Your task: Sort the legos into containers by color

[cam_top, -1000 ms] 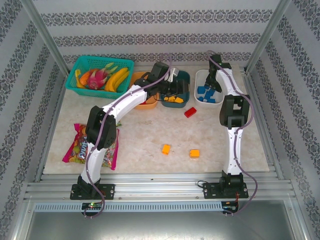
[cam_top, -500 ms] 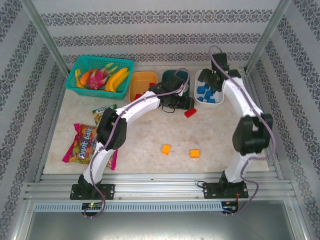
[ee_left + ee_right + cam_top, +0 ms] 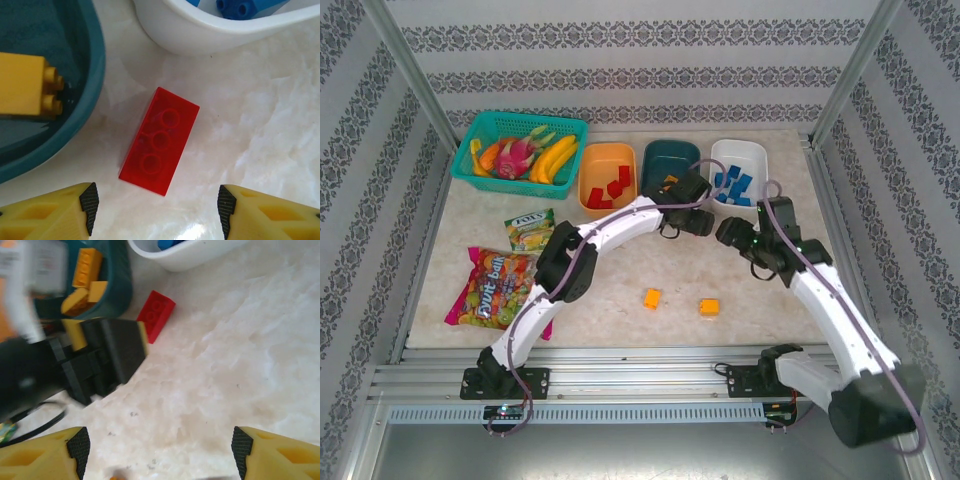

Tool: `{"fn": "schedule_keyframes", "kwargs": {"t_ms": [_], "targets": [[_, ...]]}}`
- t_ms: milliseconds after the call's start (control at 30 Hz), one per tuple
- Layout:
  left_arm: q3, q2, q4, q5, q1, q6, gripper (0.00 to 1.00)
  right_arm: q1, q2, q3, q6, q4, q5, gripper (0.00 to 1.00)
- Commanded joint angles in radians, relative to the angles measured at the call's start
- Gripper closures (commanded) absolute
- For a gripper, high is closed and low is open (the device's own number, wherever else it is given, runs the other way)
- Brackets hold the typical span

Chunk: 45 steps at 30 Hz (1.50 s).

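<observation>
The top view counts 3 containers in a row at the far edge of the worktop [image 3: 620, 320]: an orange bowl [image 3: 590, 185] holding red legos [image 3: 613, 187], a teal bowl [image 3: 665, 155], and a white bowl [image 3: 752, 157] holding blue legos [image 3: 732, 185]. Both heaps are loose enough to count roughly. It also gives 2 orange bricks [image 3: 652, 297] loose on the near worktop, close together.

The left wrist view adds 1 red brick [image 3: 160, 141] lying flat on the worktop between the teal and white bowls, touching neither, with 3 round sockets on its upper face. It also shows 1 yellow brick [image 3: 25, 85] inside the teal bowl. The left pincer [image 3: 155, 202] hangs spread wide above the red brick, gripping nothing.

The right wrist view shows about 3 yellow bricks in that bowl. The right pincer [image 3: 160, 450] is also spread wide and empty.
</observation>
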Motion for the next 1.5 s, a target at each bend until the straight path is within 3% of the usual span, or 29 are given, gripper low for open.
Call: {"fn": "schedule_keyframes", "kwargs": {"t_ms": [0, 233, 500, 633, 733, 833, 933, 1200, 1467], "targets": [[0.061, 0.049, -0.025, -0.093, -0.024, 0.067, 0.32, -0.017, -0.079, -0.027, 0.006, -0.097, -0.036, 0.22], [0.149, 0.133, -0.024, -0.161, -0.032, 0.111, 0.30, -0.055, -0.165, -0.052, 0.006, -0.134, -0.123, 0.22], [0.187, 0.189, -0.008, -0.108, -0.039, 0.104, 0.36, -0.074, -0.197, -0.060, 0.011, -0.159, -0.135, 0.22], [0.184, 0.197, -0.022, -0.117, -0.050, 0.099, 0.45, -0.085, -0.197, -0.067, 0.017, -0.149, -0.139, 0.22], [0.184, 0.200, -0.021, -0.101, -0.051, 0.090, 0.66, -0.086, -0.190, -0.063, 0.015, -0.141, -0.140, 0.22], [0.186, 0.190, -0.028, -0.096, -0.057, 0.084, 0.74, -0.086, -0.184, -0.060, 0.015, -0.135, -0.140, 0.22], [0.180, 0.155, -0.044, -0.088, -0.065, 0.065, 0.78, -0.086, -0.180, -0.055, 0.012, -0.132, -0.133, 0.22], [0.090, -0.058, -0.102, -0.072, -0.075, -0.026, 0.79, -0.089, -0.194, 0.011, -0.032, -0.071, -0.158, 0.22], [0.071, -0.204, -0.209, -0.051, 0.043, -0.069, 0.79, -0.056, -0.148, 0.006, -0.043, 0.160, -0.329, 0.22]]}}
